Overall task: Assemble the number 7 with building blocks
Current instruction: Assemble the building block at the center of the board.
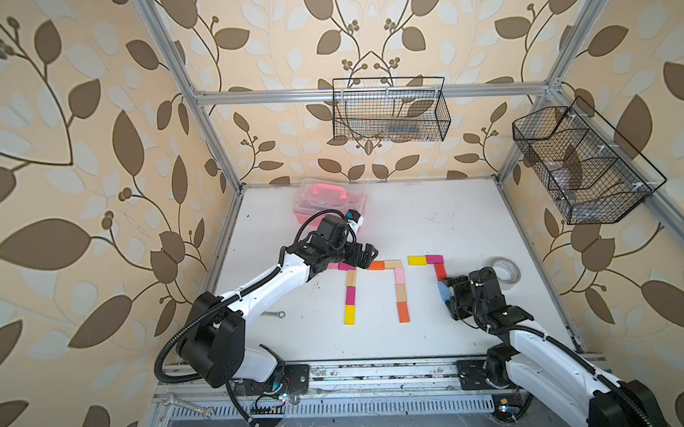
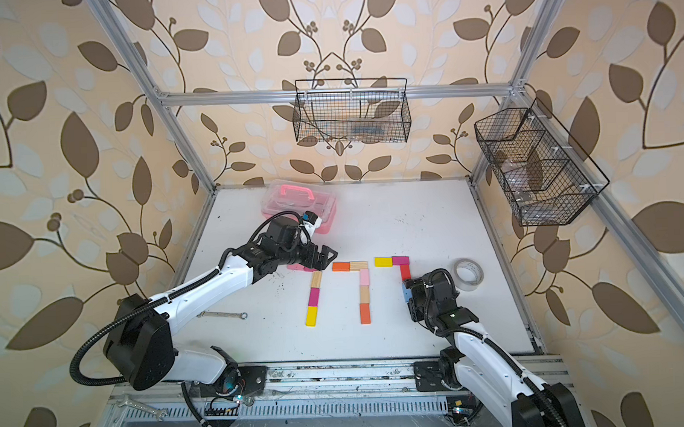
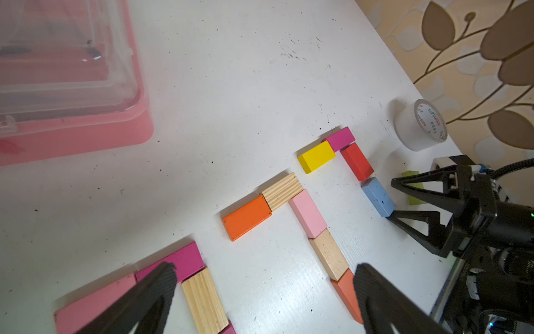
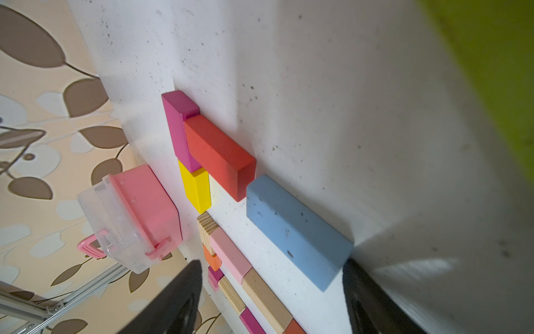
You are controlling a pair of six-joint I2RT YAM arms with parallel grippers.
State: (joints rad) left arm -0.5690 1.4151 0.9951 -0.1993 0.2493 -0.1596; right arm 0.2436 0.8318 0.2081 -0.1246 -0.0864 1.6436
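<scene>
Three figures of building blocks lie side by side in both top views. The left one has a wood, magenta (image 1: 350, 295) and yellow stem. The middle number 7 (image 1: 400, 288) has an orange and wood bar over a pink, wood and orange stem. The right one has a yellow (image 1: 417, 260) and magenta bar, then a red (image 1: 440, 271) and a blue block (image 4: 297, 231). My right gripper (image 1: 449, 298) stands open at the blue block's near end, not closed on it. A green block (image 3: 414, 188) lies beside that gripper. My left gripper (image 3: 265, 270) hangs open and empty over the left figure's bar.
A pink clear-lidded case (image 1: 328, 201) stands at the back left. A tape roll (image 1: 507, 273) lies to the right of my right gripper. A wrench (image 1: 273, 314) lies near the left arm. Wire baskets (image 1: 389, 111) (image 1: 581, 163) hang on the frame.
</scene>
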